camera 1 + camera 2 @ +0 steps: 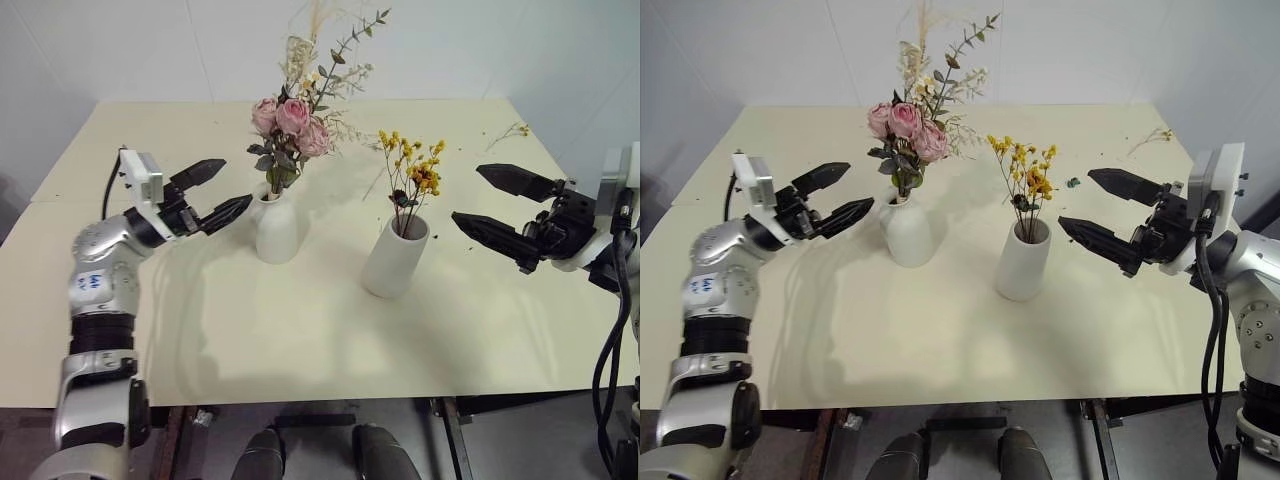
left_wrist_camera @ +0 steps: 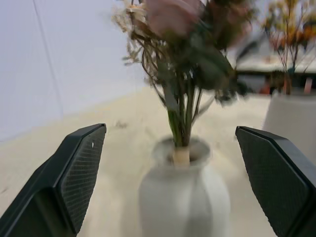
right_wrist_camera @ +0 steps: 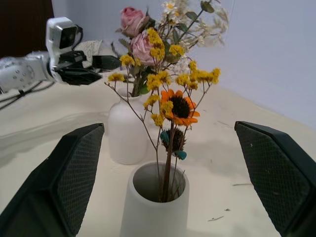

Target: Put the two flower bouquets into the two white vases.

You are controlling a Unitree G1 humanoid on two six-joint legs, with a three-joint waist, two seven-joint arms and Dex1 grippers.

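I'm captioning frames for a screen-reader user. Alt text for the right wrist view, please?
A yellow dried bouquet stands in a white cylinder vase between the open right gripper fingers. Behind it, pink roses fill a rounded vase, the left gripper beside them.

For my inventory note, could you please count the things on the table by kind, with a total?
Matte white vases: 2, rounded bottle-shaped vase and plain wide-mouthed cylinder vase.
Flower bouquets: 2, pink rose bunch in the bottle vase, slim yellow-orange bunch in the cylinder.
Loose dried twig at the far table edge: 1.
Total: 5.
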